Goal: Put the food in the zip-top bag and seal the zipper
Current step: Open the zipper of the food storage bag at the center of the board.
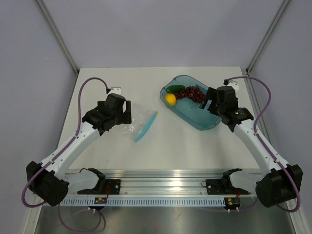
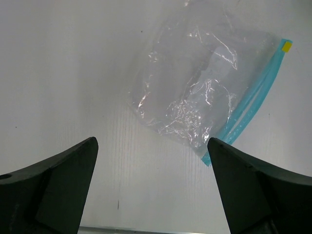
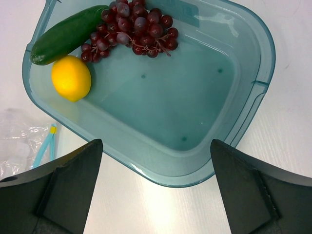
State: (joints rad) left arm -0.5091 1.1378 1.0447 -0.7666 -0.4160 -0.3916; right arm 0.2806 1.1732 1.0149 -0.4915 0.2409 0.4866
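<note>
The clear zip-top bag lies flat and empty on the table, left of centre, with its light blue zipper along its right edge. My left gripper hovers open at the bag's left edge; in the left wrist view the bag and zipper lie just beyond my open left gripper. The lemon, grapes and cucumber lie in the far-left end of the teal tray. My right gripper is open and empty above the tray's near rim.
The teal tray sits at the back right of the table. A metal rail runs along the table's near edge. Grey walls enclose the table on three sides. A corner of the bag shows left of the tray.
</note>
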